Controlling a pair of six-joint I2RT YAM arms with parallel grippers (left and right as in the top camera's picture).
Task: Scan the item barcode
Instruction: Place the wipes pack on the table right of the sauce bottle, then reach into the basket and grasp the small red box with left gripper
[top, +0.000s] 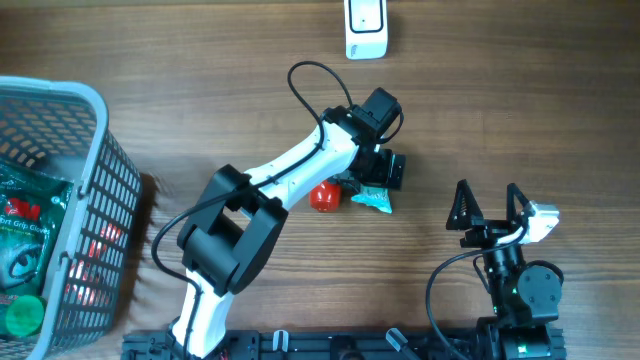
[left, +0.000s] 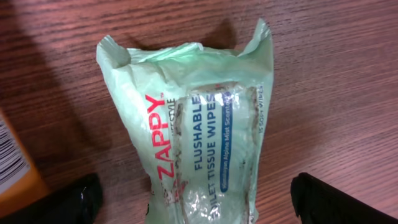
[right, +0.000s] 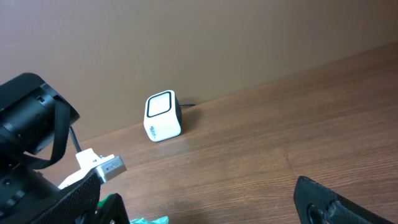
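Now left arm (top: 290, 165) reaches over wipes pack (left: 199, 124), jaws wide.

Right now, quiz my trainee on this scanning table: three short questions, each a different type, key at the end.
1. True or false: the wipes pack lies on the table between the open fingers of the left gripper.
2. The scanner stands: A) in the basket; B) on the table's far side, apart from both arms; C) under the wipes pack.
3. Fill in: the red brand word on the pack reads ____.
Key: 1 true; 2 B; 3 ZAPPY.
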